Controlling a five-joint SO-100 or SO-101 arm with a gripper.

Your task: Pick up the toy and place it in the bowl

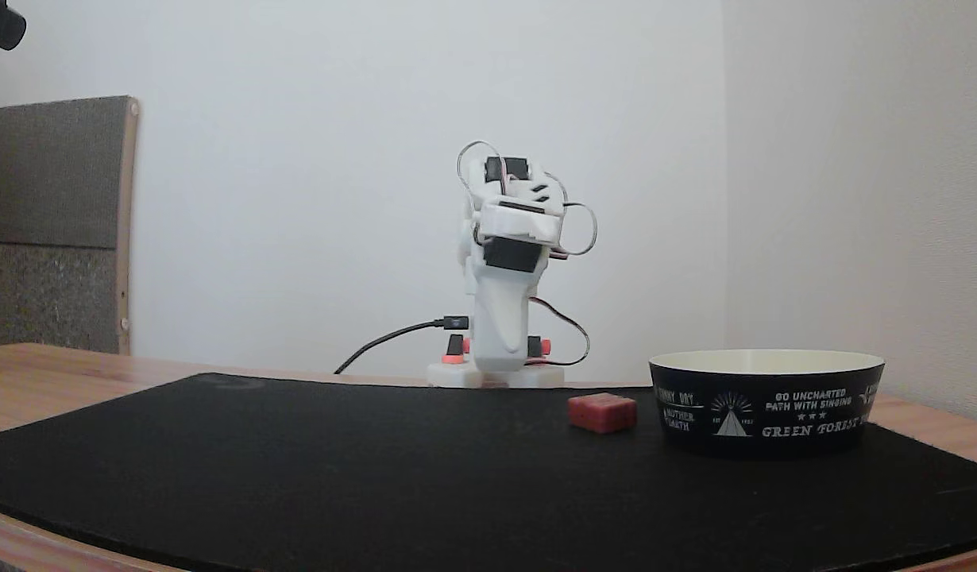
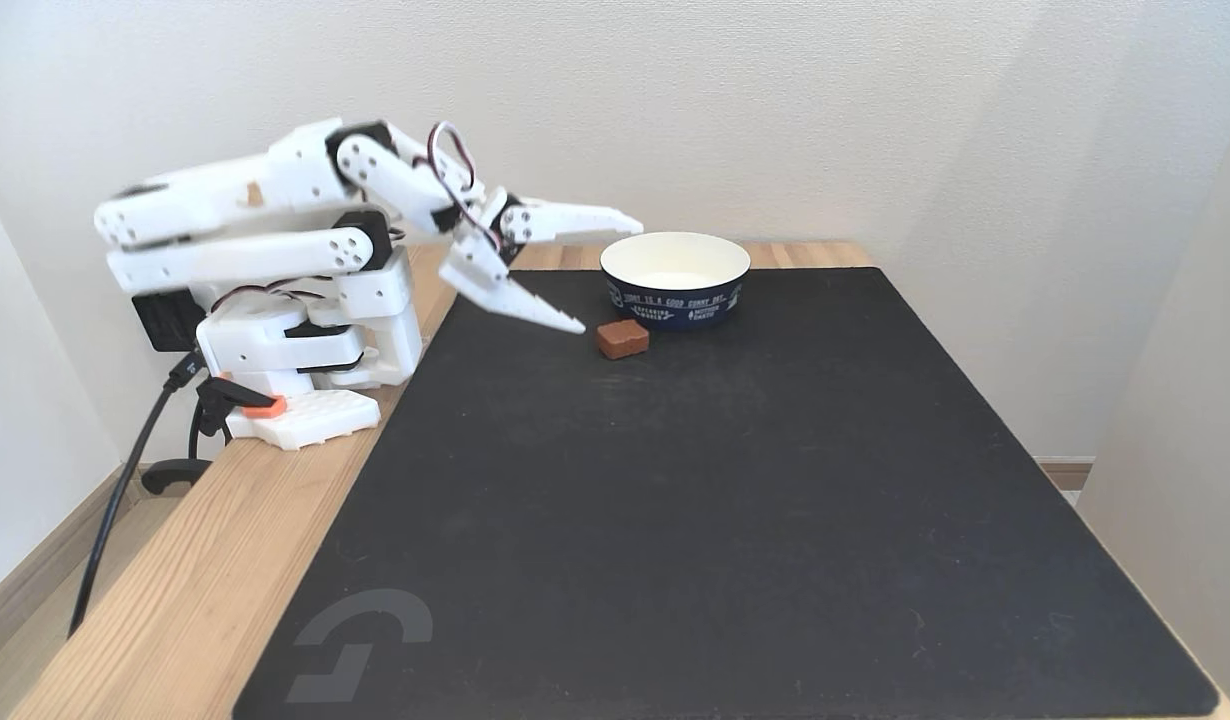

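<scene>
Just beside the bowl [image 2: 675,262], on its arm side, lying flat: the toy [image 2: 622,339]. Near the bowl, hovering wide open and empty: the gripper [image 2: 609,270]. Looking light and stiff; probably best pinching across opposite flat sides.

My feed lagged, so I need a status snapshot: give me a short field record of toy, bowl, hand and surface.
toy: red block lying on the black mat, not held
bowl: black, cream inside, upright just behind the toy, nothing seen inside
hand: open, fingers spread, raised above the mat beside the toy, holding nothing
task: toy not yet picked up
</scene>
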